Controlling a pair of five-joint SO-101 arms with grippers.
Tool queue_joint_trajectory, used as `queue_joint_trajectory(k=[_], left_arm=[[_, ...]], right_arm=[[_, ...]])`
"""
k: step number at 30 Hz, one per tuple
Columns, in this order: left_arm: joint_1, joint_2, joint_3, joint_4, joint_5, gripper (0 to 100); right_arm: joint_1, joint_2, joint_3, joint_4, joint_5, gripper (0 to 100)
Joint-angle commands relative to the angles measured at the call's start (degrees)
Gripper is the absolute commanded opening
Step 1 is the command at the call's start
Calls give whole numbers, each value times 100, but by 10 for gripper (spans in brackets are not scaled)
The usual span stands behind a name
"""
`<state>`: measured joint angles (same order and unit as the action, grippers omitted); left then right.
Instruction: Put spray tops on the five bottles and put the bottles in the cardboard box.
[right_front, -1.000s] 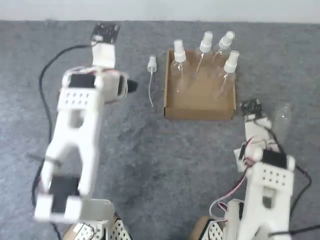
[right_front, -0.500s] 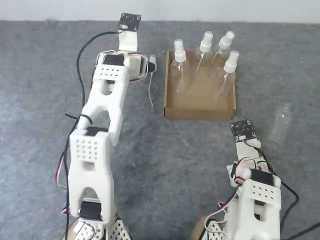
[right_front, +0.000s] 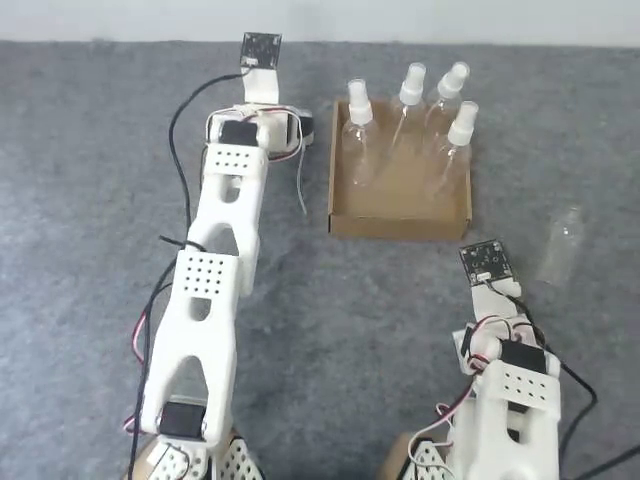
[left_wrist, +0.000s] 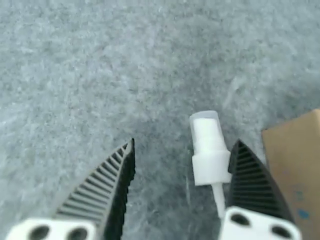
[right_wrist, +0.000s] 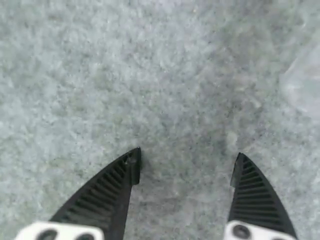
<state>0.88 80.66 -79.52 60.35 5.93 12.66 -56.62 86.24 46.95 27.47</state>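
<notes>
A loose white spray top (left_wrist: 207, 150) with a thin tube (right_front: 300, 190) lies on the grey carpet just left of the cardboard box (right_front: 400, 222). My left gripper (left_wrist: 184, 145) is open and straddles it, with the top close to one finger (left_wrist: 250, 175). In the high view the left gripper (right_front: 300, 130) is beside the box's left wall. Several clear bottles (right_front: 358, 135) with spray tops stand in the box. One uncapped clear bottle (right_front: 560, 245) lies on the carpet right of the box. My right gripper (right_wrist: 188, 153) is open over bare carpet, with the bottle (right_wrist: 305, 85) off to one side.
The right arm's base (right_front: 510, 400) is at the front right, and the left arm (right_front: 215, 290) stretches from the front left to the back. A black cable (right_front: 180, 150) hangs beside the left arm. The box corner (left_wrist: 295, 165) is next to the left gripper.
The left arm has swung right and reached back, bringing its open gripper around the spray top. The right arm pulled back toward the front earlier and has since stayed still.
</notes>
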Motion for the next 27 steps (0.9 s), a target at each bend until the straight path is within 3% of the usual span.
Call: queue_joint_trajectory(k=[1, 14, 21, 27], left_arm=[[44, 79, -620, 35, 44, 279], [220, 220, -655, 202, -492, 168], [123, 149, -716, 1108, -519, 82], [-97, 26, -1604, 2347, -527, 13]], right_arm=[[31, -75, -18, -101, 18, 248], [31, -75, -18, -101, 35, 248], [31, -75, -18, -101, 44, 248], [31, -75, -18, -101, 44, 248]])
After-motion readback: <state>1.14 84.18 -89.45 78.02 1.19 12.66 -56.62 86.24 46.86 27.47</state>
